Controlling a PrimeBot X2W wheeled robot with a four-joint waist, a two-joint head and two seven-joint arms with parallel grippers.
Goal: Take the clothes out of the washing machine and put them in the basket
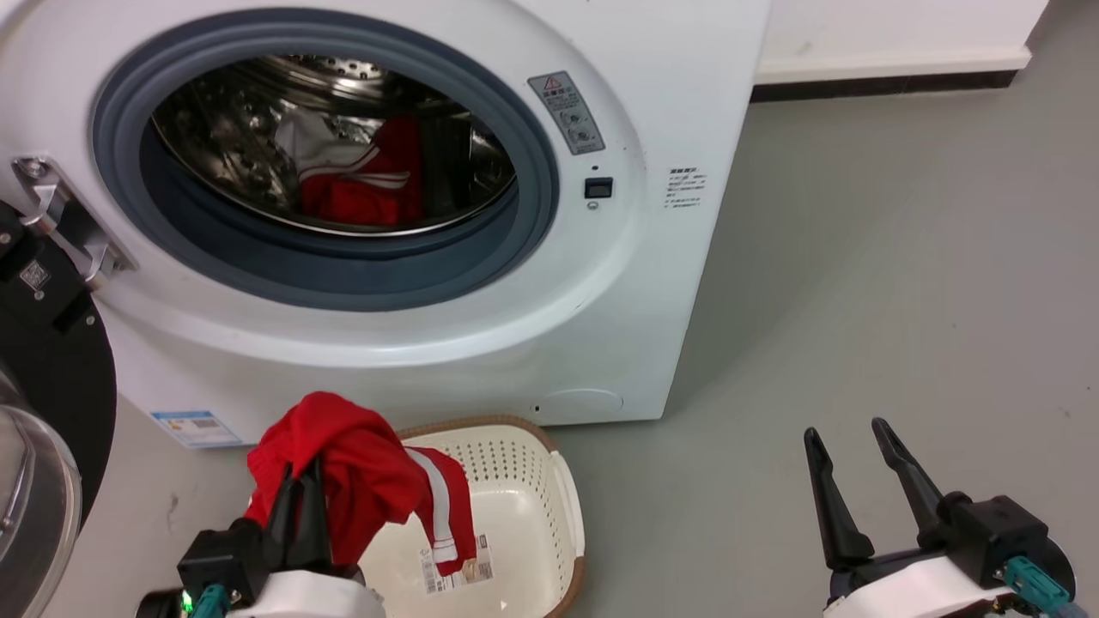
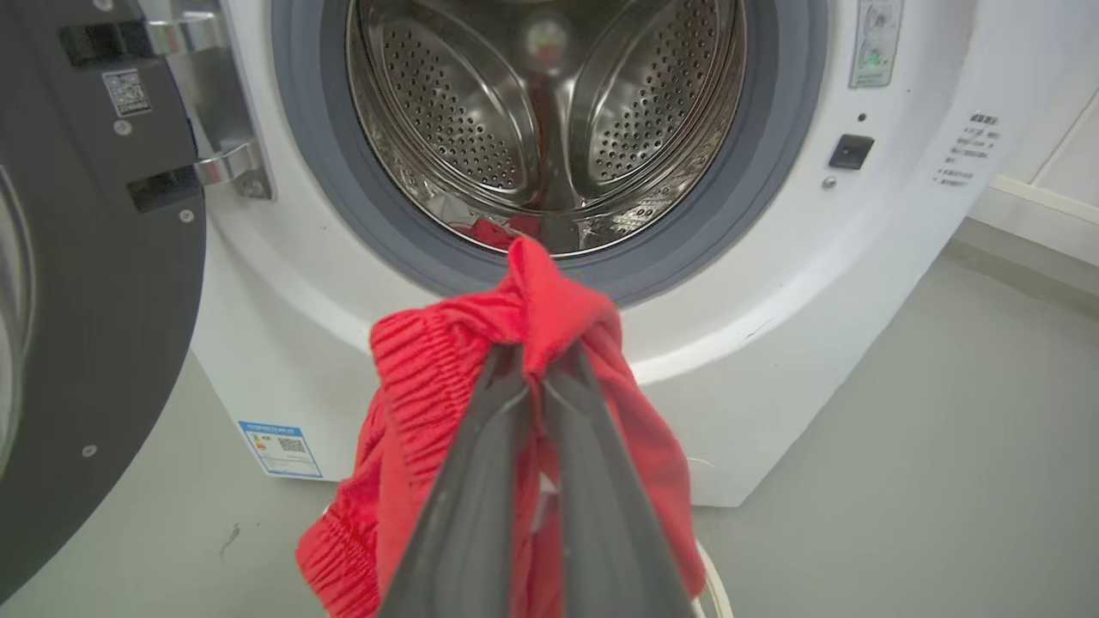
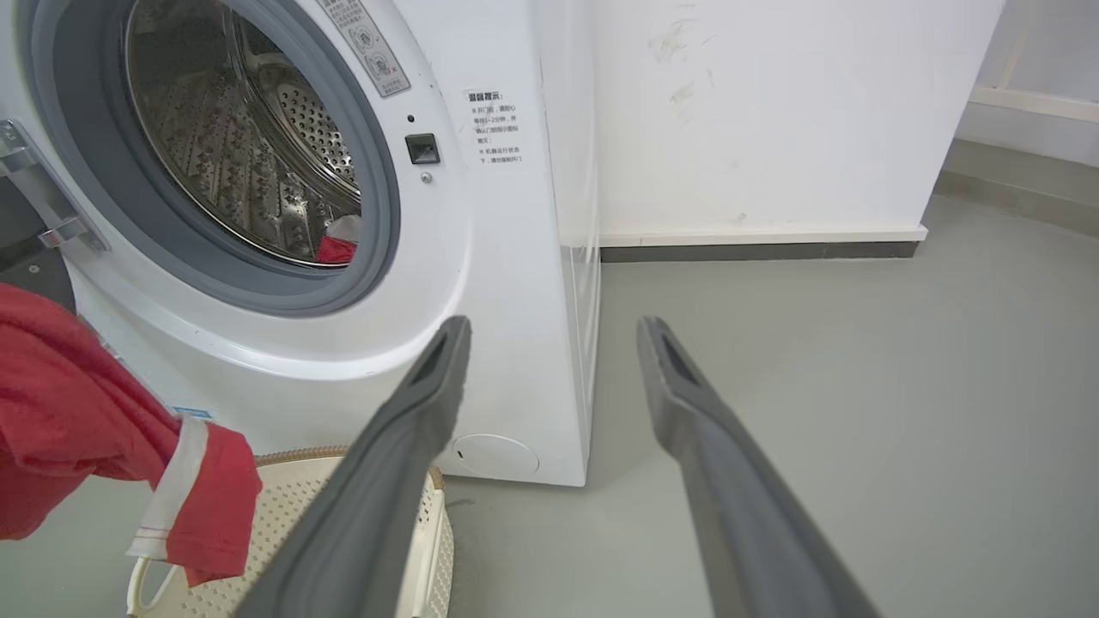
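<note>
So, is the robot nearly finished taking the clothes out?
Not yet. The door is open and one red garment is out. The left gripper holds it above the basket, not dropped. More red clothes lie in the drum; the right gripper is open.

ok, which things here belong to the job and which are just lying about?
Job: washing machine, clothes in drum, red garment clamped in left gripper, basket.
Not in play: open right gripper, warning sticker, energy label, skirting board.

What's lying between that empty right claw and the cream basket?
Nothing: the head view shows bare grey floor between the right gripper and the basket.
</note>
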